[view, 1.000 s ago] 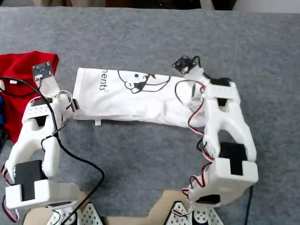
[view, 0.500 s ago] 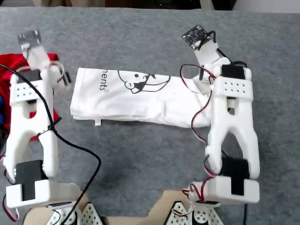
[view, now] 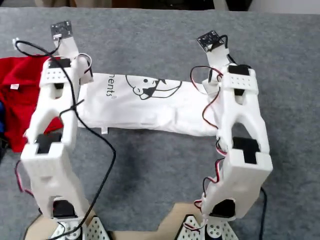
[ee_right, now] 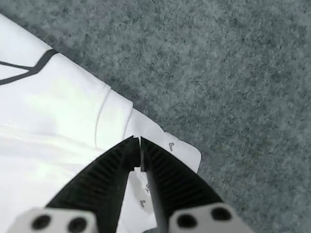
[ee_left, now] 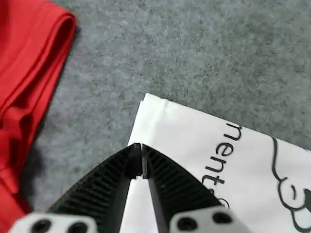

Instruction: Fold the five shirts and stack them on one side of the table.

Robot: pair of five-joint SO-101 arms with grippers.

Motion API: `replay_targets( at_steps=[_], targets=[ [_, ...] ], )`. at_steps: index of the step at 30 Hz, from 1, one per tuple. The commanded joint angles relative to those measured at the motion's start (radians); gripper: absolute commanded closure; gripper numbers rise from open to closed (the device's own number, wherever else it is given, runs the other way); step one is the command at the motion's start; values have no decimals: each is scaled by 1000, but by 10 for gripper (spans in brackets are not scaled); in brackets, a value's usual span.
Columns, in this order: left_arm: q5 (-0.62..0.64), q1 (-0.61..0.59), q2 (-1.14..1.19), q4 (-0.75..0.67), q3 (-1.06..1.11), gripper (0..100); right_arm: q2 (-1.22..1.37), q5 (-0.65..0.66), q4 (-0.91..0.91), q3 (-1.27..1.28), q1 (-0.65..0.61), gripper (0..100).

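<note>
Left hand [ee_left: 141, 160] has its jaws pressed together, tips at the 10 o'clock corner of the white shirt [view: 145, 102]. Right hand [ee_right: 140, 145] is likewise closed at the 2 o'clock corner, and neither visibly pinches cloth. Seen from above, the shirt lies folded into a long strip across the middle of the grey worktop [view: 150, 170], running from 9 to 3 o'clock, with a red shirt [view: 20, 95] bunched near its 9 o'clock end. The strip looks light, soft and limp: lifted at one point it would likely sag and spill its layers. Best hold is probably both end corners together, pinching through every layer, since the fuzzy worktop may drag on cloth
</note>
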Motion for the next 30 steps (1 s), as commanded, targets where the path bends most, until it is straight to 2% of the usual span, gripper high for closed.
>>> replay_targets(
  at_steps=[1, 4, 10, 17, 23, 25, 27, 30],
  targets=[
    [8, 8, 156, 74, -255, 981, 21, -3, 3, -68, 12, 978],
    [0, -6, 311, 130, -423, 981, 62, 12, 3, -87, 13, 978],
    [2, -37, 547, 222, -707, 981, 159, 124, 3, -127, 22, 978],
    [2, -51, 659, 379, -976, 981, 151, 155, 34, -142, 22, 979],
    [-2, -52, 659, 635, -1229, 974, -38, 152, 25, -47, 25, 979],
    [-23, -54, 662, 736, -1316, 934, -99, 152, -20, 24, 27, 979],
    [-43, -49, 670, 825, -1364, 840, -148, 157, -80, 96, 27, 979],
    [-41, -66, 648, 821, -1252, 722, -193, 158, -127, 160, 27, 978]
  ],
)
